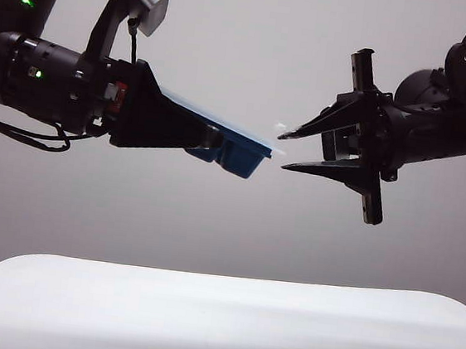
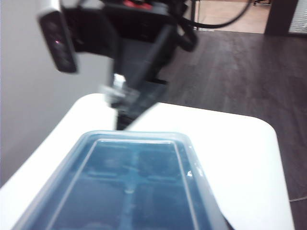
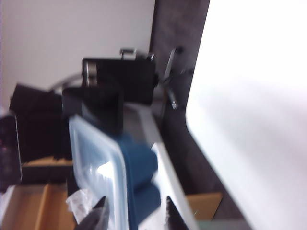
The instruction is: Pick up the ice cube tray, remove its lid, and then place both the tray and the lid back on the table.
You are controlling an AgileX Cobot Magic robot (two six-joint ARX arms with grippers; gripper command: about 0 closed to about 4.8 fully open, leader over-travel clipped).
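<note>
High above the white table (image 1: 217,323), the left hand (image 1: 219,144) reaches in from the left of the exterior view, its arm nearly level and tipped slightly downward, and it clamps one end of the ice cube tray (image 1: 239,154). The navy tray juts out toward the middle, tilted with its free end lower, and the translucent lid (image 2: 139,182) sits on top of it, covering the compartments. Facing it from the right, the right hand (image 1: 281,149) points at the tray's free end, its two fingers spread apart on either side of the lid's edge, with a small pale tab showing just beside the upper fingertip.
</note>
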